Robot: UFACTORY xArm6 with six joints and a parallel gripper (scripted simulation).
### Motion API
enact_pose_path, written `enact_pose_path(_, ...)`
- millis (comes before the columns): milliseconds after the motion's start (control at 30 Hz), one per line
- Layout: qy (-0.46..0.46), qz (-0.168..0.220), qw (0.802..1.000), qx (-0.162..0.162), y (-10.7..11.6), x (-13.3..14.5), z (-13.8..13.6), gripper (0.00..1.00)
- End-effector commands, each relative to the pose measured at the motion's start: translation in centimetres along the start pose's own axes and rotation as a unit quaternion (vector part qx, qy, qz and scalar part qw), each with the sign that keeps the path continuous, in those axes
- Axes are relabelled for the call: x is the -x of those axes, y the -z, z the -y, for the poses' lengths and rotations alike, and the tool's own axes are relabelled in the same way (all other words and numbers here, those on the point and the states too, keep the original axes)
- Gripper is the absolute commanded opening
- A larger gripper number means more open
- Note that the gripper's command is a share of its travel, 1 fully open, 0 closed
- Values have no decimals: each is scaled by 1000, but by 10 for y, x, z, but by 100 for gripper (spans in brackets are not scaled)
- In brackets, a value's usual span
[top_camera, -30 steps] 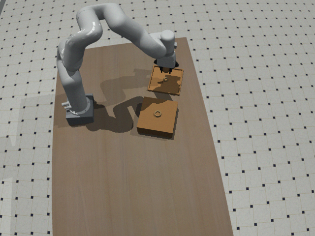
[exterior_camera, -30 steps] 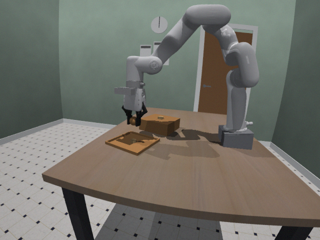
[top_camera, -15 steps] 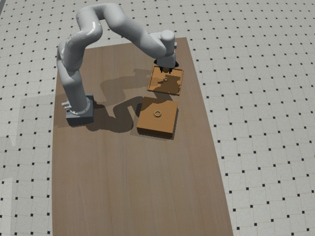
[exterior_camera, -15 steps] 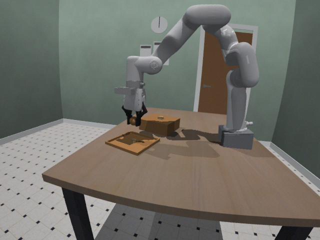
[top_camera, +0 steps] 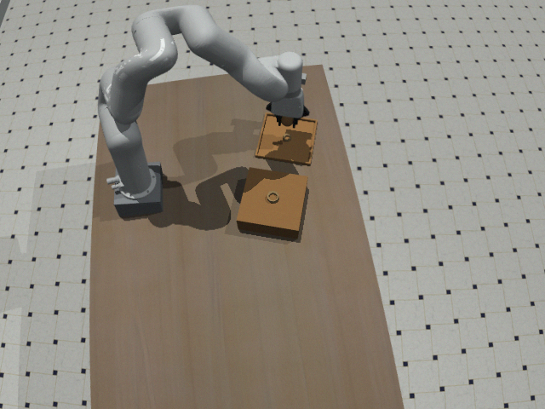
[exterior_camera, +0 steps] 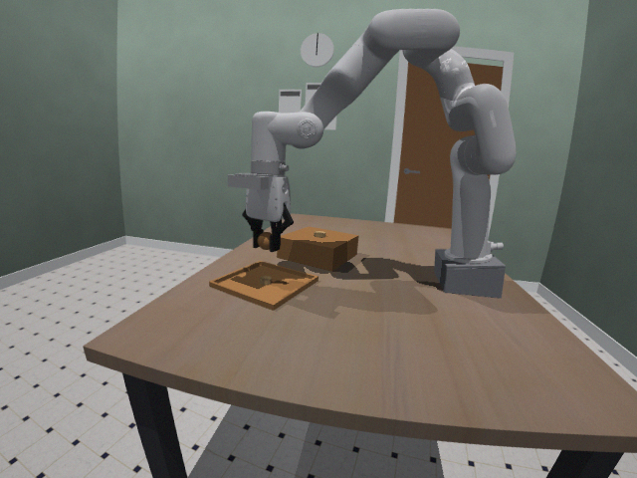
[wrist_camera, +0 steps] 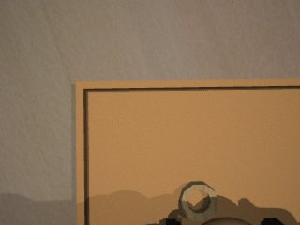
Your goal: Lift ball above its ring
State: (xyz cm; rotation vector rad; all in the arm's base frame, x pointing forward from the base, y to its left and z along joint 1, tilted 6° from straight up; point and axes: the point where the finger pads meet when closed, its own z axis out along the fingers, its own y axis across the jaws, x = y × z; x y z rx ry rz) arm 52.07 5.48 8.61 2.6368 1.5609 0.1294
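Note:
My gripper (exterior_camera: 267, 240) is shut on the small brown ball (exterior_camera: 266, 240) and holds it in the air above the flat wooden tray (exterior_camera: 263, 283). The ball also shows under the wrist in the top view (top_camera: 286, 121). The small grey ring (wrist_camera: 198, 200) lies empty on the tray floor, below the ball; it also shows in the top view (top_camera: 287, 138) and the side view (exterior_camera: 266, 280). In the wrist view the ring, the ball's top edge (wrist_camera: 227, 221) and the dark fingertips peek in at the bottom.
A raised wooden block (top_camera: 272, 202) with a second ring (top_camera: 272, 197) on top stands next to the tray, nearer the arm's base (top_camera: 138, 193). The tray lies close to the table's side edge.

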Motion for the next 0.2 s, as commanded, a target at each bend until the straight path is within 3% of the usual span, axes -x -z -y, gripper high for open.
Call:
enact_pose_path(0,0,-1,1000,2,2,-1,-1,0)
enact_pose_path(167,0,-1,1000,2,2,-1,-1,0)
